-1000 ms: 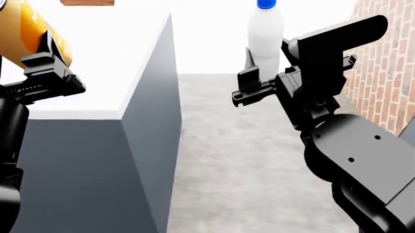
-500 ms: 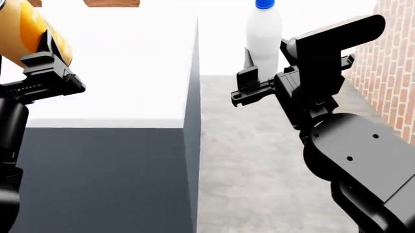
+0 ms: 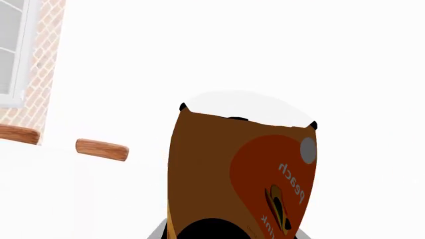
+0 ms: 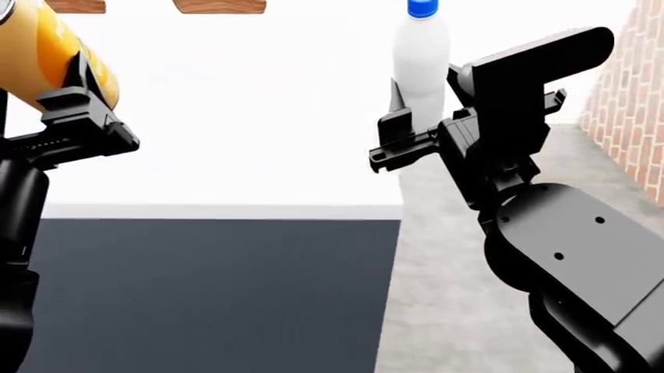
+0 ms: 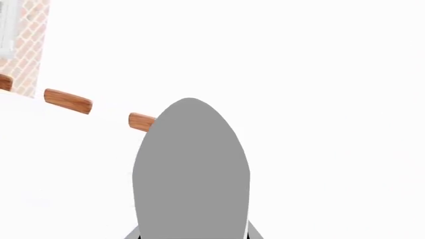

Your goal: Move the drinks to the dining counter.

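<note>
Orange and tall, the can with silver top (image 4: 47,50) sits clamped between the fingers of the black left gripper (image 4: 68,105) at about ten o'clock in the head view, tilted and raised above the long dining counter with its plain white top (image 4: 239,132) and flat dark grey front panel (image 4: 197,295). In the left wrist view the same can (image 3: 242,169) shows a red label reading "peach". At one o'clock, the black right gripper (image 4: 400,128) has its fingers closed on the white plastic bottle with blue cap (image 4: 421,58), held upright near the counter's right end, over grey floor (image 4: 456,311). Brown wooden blocks (image 4: 218,6) lie at eleven o'clock beyond the counter. A red brick wall (image 4: 627,101) stands at three o'clock.
</note>
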You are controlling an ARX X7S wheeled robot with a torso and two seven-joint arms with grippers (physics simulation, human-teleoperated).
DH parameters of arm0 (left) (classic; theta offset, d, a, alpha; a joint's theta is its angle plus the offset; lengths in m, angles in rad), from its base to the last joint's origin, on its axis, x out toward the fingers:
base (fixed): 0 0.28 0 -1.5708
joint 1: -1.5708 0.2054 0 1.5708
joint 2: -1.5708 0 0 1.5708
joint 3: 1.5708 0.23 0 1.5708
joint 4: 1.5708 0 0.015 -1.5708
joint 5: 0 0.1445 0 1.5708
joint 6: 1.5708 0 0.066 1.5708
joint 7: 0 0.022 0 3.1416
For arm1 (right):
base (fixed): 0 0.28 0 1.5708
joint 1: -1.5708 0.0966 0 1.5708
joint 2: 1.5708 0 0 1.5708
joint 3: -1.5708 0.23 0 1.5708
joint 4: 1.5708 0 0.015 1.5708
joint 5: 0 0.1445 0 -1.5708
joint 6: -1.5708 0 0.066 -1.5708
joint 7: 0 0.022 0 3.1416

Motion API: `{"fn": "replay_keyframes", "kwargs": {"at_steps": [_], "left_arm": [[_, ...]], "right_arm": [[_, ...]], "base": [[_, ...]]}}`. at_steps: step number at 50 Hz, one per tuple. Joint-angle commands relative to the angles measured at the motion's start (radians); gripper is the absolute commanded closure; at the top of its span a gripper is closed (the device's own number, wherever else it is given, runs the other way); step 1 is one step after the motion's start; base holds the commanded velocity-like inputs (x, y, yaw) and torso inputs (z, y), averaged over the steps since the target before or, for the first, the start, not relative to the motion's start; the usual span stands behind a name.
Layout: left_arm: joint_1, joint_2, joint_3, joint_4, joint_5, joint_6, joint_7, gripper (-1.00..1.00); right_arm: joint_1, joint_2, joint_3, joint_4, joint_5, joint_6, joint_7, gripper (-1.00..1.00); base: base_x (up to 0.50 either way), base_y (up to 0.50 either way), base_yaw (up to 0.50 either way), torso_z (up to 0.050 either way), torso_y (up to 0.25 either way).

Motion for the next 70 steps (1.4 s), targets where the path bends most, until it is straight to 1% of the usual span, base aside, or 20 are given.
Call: {"fn": "replay_keyframes", "kwargs": {"at_steps": [1,12,18,20,26,31,34,38,42,50,53,55,56,57,58,59,60,64,67,70], "left_arm": [[-0.001,0.005,0.005,-0.005,-0.001,0.015,0.004,1.0],[-0.004,0.001,0.014,-0.015,-0.001,0.012,0.009,1.0],[-0.008,0.01,0.041,-0.044,0.024,0.007,0.035,1.0],[-0.011,0.012,0.054,-0.057,0.032,0.003,0.044,1.0],[-0.024,0.024,0.115,-0.104,0.082,-0.017,0.082,1.0],[-0.038,0.024,0.146,-0.121,0.09,-0.034,0.098,1.0],[-0.079,0.028,0.202,-0.176,0.122,-0.059,0.145,1.0],[-0.143,0.055,0.233,-0.28,0.129,-0.063,0.206,1.0],[-0.189,0.078,0.29,-0.373,0.199,-0.056,0.263,1.0],[-0.224,0.108,0.337,-0.468,0.241,-0.046,0.317,1.0],[-0.245,0.111,0.368,-0.483,0.251,-0.065,0.333,1.0],[-0.272,0.104,0.412,-0.495,0.267,-0.096,0.358,1.0],[-0.281,0.1,0.427,-0.503,0.272,-0.097,0.388,1.0],[-0.299,0.094,0.451,-0.522,0.281,-0.093,0.447,1.0],[-0.306,0.096,0.447,-0.538,0.268,-0.088,0.477,1.0],[-0.316,0.096,0.444,-0.555,0.263,-0.095,0.477,1.0],[-0.326,0.097,0.42,-0.575,0.238,-0.081,0.509,1.0],[-0.34,0.083,0.409,-0.594,0.236,-0.07,0.539,1.0],[-0.334,0.084,0.366,-0.626,0.211,-0.041,0.558,1.0],[-0.333,0.083,0.382,-0.664,0.243,-0.034,0.563,1.0]], "right_arm": [[-0.001,0.003,0.004,-0.006,-0.019,-0.003,-0.004,1.0],[0.01,0.0,-0.003,0.006,-0.017,-0.004,-0.008,1.0],[0.002,-0.008,0.009,0.02,-0.014,-0.034,-0.015,1.0],[-0.009,-0.02,0.044,0.027,0.0,-0.05,-0.006,1.0],[-0.01,-0.017,0.032,0.032,-0.01,-0.056,-0.006,1.0],[-0.011,-0.024,0.029,0.072,-0.011,-0.075,-0.023,1.0],[0.012,-0.029,0.014,0.121,-0.02,-0.081,-0.044,1.0],[0.052,-0.035,-0.007,0.198,-0.04,-0.094,-0.073,1.0],[0.088,-0.037,-0.022,0.256,-0.055,-0.102,-0.094,1.0],[0.119,-0.036,-0.02,0.335,-0.065,-0.12,-0.118,1.0],[0.118,-0.037,-0.025,0.358,-0.071,-0.131,-0.126,1.0],[0.11,-0.037,-0.024,0.356,-0.068,-0.134,-0.125,1.0],[0.106,-0.036,-0.022,0.352,-0.065,-0.134,-0.125,1.0],[0.1,-0.033,-0.021,0.349,-0.064,-0.134,-0.126,1.0],[0.099,-0.032,-0.023,0.349,-0.065,-0.135,-0.127,1.0],[0.098,-0.031,-0.023,0.35,-0.066,-0.136,-0.127,1.0],[0.092,-0.029,-0.019,0.347,-0.062,-0.137,-0.126,1.0],[0.08,-0.025,-0.02,0.344,-0.062,-0.144,-0.127,1.0],[0.077,-0.025,-0.026,0.343,-0.063,-0.145,-0.13,1.0],[0.078,-0.024,-0.028,0.345,-0.063,-0.146,-0.132,1.0]], "base": [[0.09,0.5,0.0,0.0,0.0],[0.1,0.5,0.0,0.001,0.001],[0.23,0.5,0.0,0.0,0.002],[0.11,0.06,0.0,0.0,0.0],[0.0,0.0,0.0,0.0,0.002],[0.0,0.0,0.0,0.0,0.0],[0.0,0.0,0.0,0.0,0.0],[0.0,0.0,0.0,0.003,0.0],[0.0,0.0,0.0,0.0,0.003],[0.0,0.0,0.0,0.0,0.0],[0.0,0.0,0.0,0.0,0.003],[0.0,0.0,0.0,0.0,0.0],[0.0,0.0,0.0,0.0,0.0],[0.0,0.0,0.0,0.0,0.0],[0.0,0.0,0.0,0.0,0.0],[0.0,0.0,0.0,0.0,0.0],[0.0,0.0,0.0,0.0,0.0],[0.0,0.0,0.0,0.0,0.003],[0.0,0.0,0.0,0.0,0.0],[0.0,0.0,0.0,0.0,0.0]]}}
